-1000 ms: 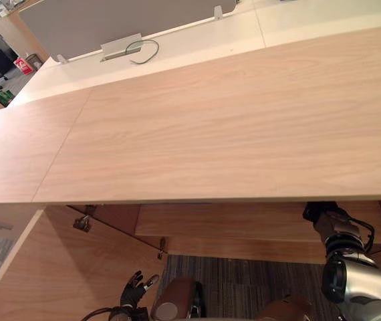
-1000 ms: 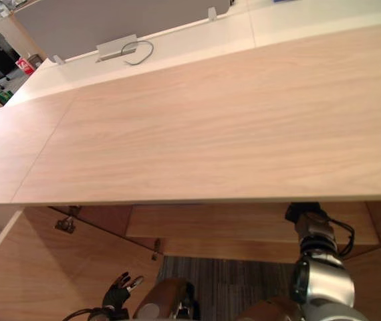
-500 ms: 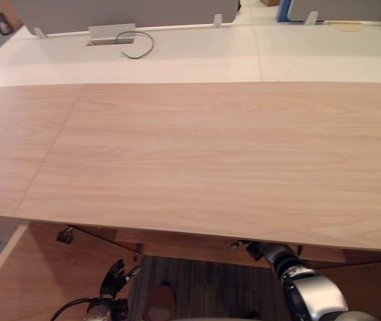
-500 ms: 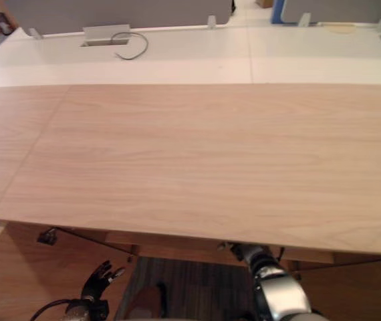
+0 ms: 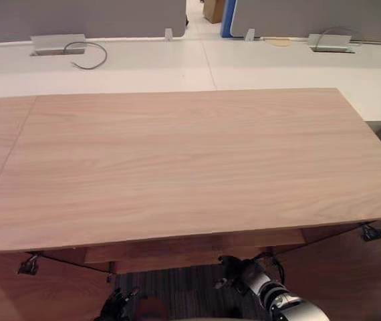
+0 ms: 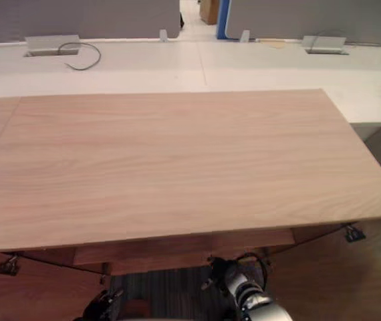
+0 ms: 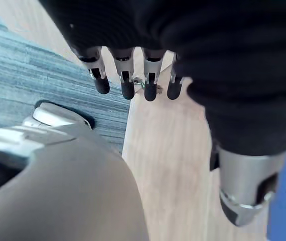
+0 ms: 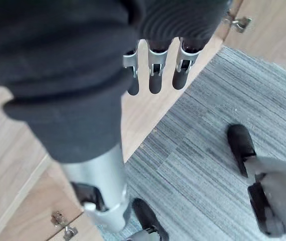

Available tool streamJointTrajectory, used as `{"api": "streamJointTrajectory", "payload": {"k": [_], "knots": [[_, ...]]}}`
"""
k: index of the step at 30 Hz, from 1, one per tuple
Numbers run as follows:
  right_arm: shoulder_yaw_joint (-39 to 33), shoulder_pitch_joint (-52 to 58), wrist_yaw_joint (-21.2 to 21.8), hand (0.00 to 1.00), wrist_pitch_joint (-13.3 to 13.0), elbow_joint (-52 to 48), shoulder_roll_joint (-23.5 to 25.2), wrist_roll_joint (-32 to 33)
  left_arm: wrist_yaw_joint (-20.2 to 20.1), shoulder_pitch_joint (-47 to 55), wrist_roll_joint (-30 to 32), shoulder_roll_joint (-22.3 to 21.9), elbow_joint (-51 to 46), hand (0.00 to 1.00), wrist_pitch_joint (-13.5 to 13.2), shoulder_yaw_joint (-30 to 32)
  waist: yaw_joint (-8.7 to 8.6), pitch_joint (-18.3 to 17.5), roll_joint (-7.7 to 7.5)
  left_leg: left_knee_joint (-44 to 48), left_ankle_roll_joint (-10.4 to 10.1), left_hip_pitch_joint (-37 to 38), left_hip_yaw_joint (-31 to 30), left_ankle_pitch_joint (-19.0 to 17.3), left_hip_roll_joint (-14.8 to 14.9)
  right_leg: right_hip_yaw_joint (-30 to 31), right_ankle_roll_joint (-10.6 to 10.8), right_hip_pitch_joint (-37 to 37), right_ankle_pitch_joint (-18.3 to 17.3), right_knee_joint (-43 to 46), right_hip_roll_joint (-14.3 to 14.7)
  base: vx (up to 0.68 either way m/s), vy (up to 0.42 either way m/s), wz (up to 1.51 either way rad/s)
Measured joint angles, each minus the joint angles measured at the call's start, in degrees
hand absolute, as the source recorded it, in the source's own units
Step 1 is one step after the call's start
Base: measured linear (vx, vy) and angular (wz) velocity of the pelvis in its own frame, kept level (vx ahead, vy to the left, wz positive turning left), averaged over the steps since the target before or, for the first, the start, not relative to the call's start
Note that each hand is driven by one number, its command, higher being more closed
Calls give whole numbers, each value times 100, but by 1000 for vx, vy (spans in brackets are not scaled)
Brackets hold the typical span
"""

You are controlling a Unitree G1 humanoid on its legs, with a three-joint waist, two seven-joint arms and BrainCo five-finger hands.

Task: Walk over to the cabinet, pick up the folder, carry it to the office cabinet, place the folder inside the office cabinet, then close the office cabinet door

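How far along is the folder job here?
Both the left hand and right hand hang open and empty, so carrying looks done. Whether the folder lies inside is hidden under the cabinet top. The door stands open: closing it is left.

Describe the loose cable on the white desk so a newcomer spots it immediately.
Past the wide wooden cabinet top runs a white desk. Near its left end sits a flat grey box, and the cable is the thin dark loop curling out of it onto the white surface. Around it everything is pale and boxy.
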Motion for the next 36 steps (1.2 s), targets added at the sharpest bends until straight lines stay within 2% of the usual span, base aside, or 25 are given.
{"api": "streamJointTrajectory", "payload": {"k": [3, 7, 10, 12, 14, 15, 16, 17, 18, 19, 20, 21, 22, 23, 24, 25, 26, 27, 28, 29, 30, 31, 33, 36], "knots": [[-310, 285, -273, 0, -14, 2, 49, 160, 261, -261, 12, -36, 167, 0, -102, -48, -154, -8, 2, -530, -7, 286, 43, 277, -56, 82, -3, -3, 15, -1, -38, -37, -16, -12], [-1096, 691, -984, 0, -64, -27, 75, 1124, 511, -609, 74, -266, 632, 0, -247, -313, -325, 41, 33, -808, 20, 638, 335, 341, -58, 521, 40, -166, 43, 153, -32, -31, -6, -51], [-1318, 1083, -1497, 0, -117, -253, 133, 2144, 621, -923, 473, -224, 1093, 0, -347, -452, -404, 141, -29, -984, 46, 1084, 1011, 330, -110, 1171, 48, -422, 49, 450, -33, -101, 91, -101], [-1317, 1209, -1691, 0, -167, -476, 204, 2394, 682, -1046, 569, -189, 1291, 0, -355, -452, -490, 199, -79, -1006, 98, 1252, 1376, 300, -162, 1474, 84, -577, 127, 535, -26, -127, 65, -107], [-1294, 1317, -1816, 0, -221, -688, 283, 2516, 706, -1145, 666, -180, 1443, 0, -365, -453, -516, 269, -130, -985, 174, 1386, 1857, 242, -176, 1455, 75, -766, 405, 541, 56, -153, 42, -132], [-1285, 1331, -1829, 0, -264, -799, 377, 2565, 708, -1176, 673, -161, 1467, 0, -369, -451, -521, 293, -144, -944, 316, 1423, 2217, 161, -171, 1038, -110, -934, 717, 465, 134, -130, 6, -133], [-1287, 1361, -1834, 0, -280, -858, 399, 2571, 707, -1226, 694, -150, 1499, 0, -362, -451, -531, 330, -168, -904, 374, 1436, 2409, 128, -174, 775, -251, -957, 920, 330, 181, -176, -13, -184], [-1313, 1414, -1832, 0, -302, -929, 470, 2573, 701, -1257, 699, -113, 1551, 0, -348, -442, -519, 358, -224, -874, 455, 1502, 2875, 125, -208, 342, -675, -936, 1500, -202, 351, -213, -76, -177], [-1436, 1432, -1822, 0, -308, -1110, 489, 2583, 696, -1292, 706, -109, 1559, 0, -326, -446, -523, 411, -171, -847, 388, 1542, 3288, 181, -77, -518, -940, -945, 1157, -63, 331, -198, -110, -162], [-1580, 1441, -1824, 0, -299, -1150, 484, 2580, 691, -1299, 731, -133, 1552, 0, -310, -471, -533, 426, -153, -850, 344, 1610, 3411, 206, -69, -1035, -960, -973, 661, 415, 225, -106, -99, -112], [-1887, 1467, -1830, 0, -288, -1164, 461, 2579, 689, -1298, 743, -152, 1552, 0, -297, -602, -569, 462, -79, -804, 297, 1715, 3587, 233, 31, -1762, -956, -977, -168, 1476, -38, -4, -64, -57], [-2008, 1493, -1840, 0, -291, -1174, 459, 2577, 683, -1293, 746, -127, 1557, 0, -274, -678, -599, 467, -65, -732, 280, 1765, 3669, 243, 105, -2023, -948, -922, -398, 1930, -203, 11, -44, -52], [-2045, 1513, -1844, 0, -293, -1164, 455, 2568, 673, -1283, 744, -85, 1561, 0, -252, -689, -609, 459, -100, -718, 214, 1849, 3713, 274, 102, -2059, -918, -860, -427, 2013, -273, -21, -98, -56], [-2054, 1531, -1847, 0, -285, -1117, 450, 2558, 671, -1292, 741, 6, 1644, 0, -233, -660, -632, 421, -242, -777, 215, 1897, 3713, 242, -18, -2055, -922, -761, -424, 1789, -77, -114, -127, -86], [-2017, 1506, -1847, 0, -284, -1085, 409, 2555, 669, -1333, 740, 31, 1772, 0, -224, -675, -630, 418, -254, -924, 341, 1872, 3501, 38, -194, -1841, -857, -773, -192, 1382, 76, -239, -129, -150], [-2002, 1399, -1855, 0, -231, -1072, 268, 2555, 667, -1314, 739, -40, 1925, 0, -216, -677, -542, 351, 58, -1121, 547, 1722, 3274, 147, -183, -1593, -636, -921, 95, 1005, 449, -238, -79, -148], [-2075, 1397, -1870, 0, -203, -1077, 244, 2556, 664, -1303, 712, -64, 1922, 0, -216, -656, -566, 341, 111, -1149, 344, 1718, 3525, 237, -87, -1654, -846, -1040, -154, 1529, 353, -131, -23, -127], [-2258, 1410, -1883, 0, -149, -1097, 223, 2568, 668, -1336, 711, -71, 1901, 0, -206, -740, -671, 334, 63, -1155, 247, 1689, 3629, 338, -59, -1816, -803, -1125, -821, 2862, -217, 35, -23, -63], [-2369, 1440, -1926, 0, -101, -1093, 220, 2569, 667, -1327, 716, -1, 1895, 0, -195, -837, -708, 319, 4, -1199, 177, 1727, 3663, 410, -49, -1829, -666, -935, -1023, 3200, -672, 83, -54, -43], [-2388, 1453, -1929, 0, -90, -1095, 236, 2570, 664, -1321, 709, 32, 1895, 0, -192, -816, -690, 293, -76, -1216, 124, 1788, 3735, 454, -69, -1798, -511, -763, -978, 3024, -822, 110, -160, -58], [-2372, 1449, -1928, 0, -84, -1116, 292, 2570, 664, -1323, 718, 156, 1905, 0, -170, -807, -656, 245, -231, -1300, 40, 1853, 3862, 563, -88, -1555, -124, -571, -1003, 2486, -652, 78, -276, -79], [-2354, 1410, -1927, 0, -85, -1184, 302, 2569, 657, -1315, 739, 131, 1934, 0, -136, -811, -650, 221, -181, -1464, 68, 1896, 3984, 685, -36, -1508, -170, -479, -978, 2032, -326, 35, -286, -82], [-2353, 1370, -1925, 0, -83, -1205, 257, 2569, 635, -1322, 741, 53, 1936, 0, -117, -813, -707, 187, -104, -1591, 85, 1924, 4009, 753, 86, -1434, -292, -449, -858, 1681, -3, -49, -216, -58], [-2353, 1440, -1912, 0, -76, -1255, 238, 2562, 614, -1312, 743, 16, 1893, 0, -116, -792, -695, 181, -124, -1642, 55, 2069, 4170, 829, 200, -1196, -348, -262, -546, 1057, 390, -66, -98, -45]]}}
